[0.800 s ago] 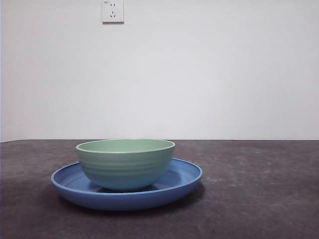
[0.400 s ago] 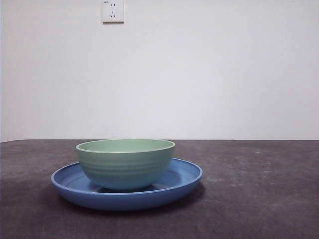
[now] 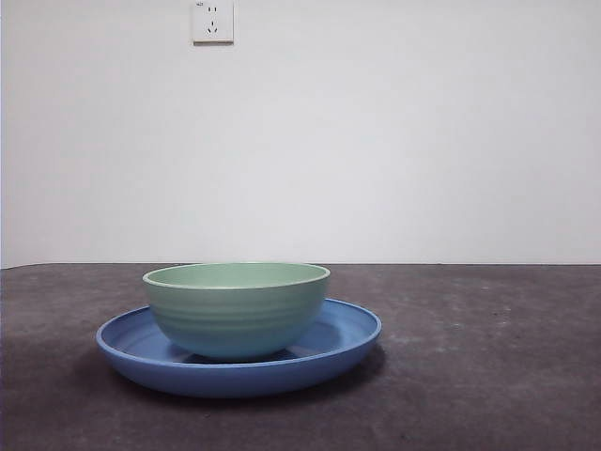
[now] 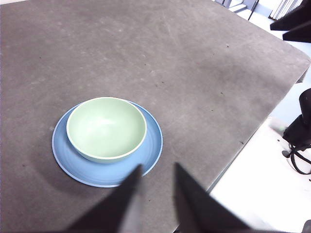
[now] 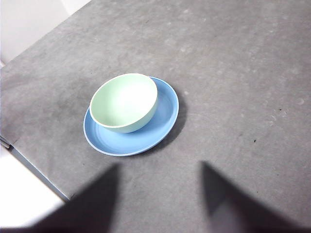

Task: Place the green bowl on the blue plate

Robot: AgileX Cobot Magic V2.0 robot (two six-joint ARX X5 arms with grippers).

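The green bowl (image 3: 237,308) is seen upright on the blue plate (image 3: 349,331), about centred (front view). Both grippers, left (image 4: 154,187) and right (image 5: 159,187), are held empty and parted, the left narrowly, the right about halfway.

green bowl (image 5: 125,102) upright on blue plate (image 5: 163,124), about centred, grey table (image 5: 233,73)

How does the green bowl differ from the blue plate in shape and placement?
The green bowl is deep and narrower; the blue plate is shallow and wider. The bowl sits upright on the plate, about centred; the plate rests on the table. Both are round and empty.
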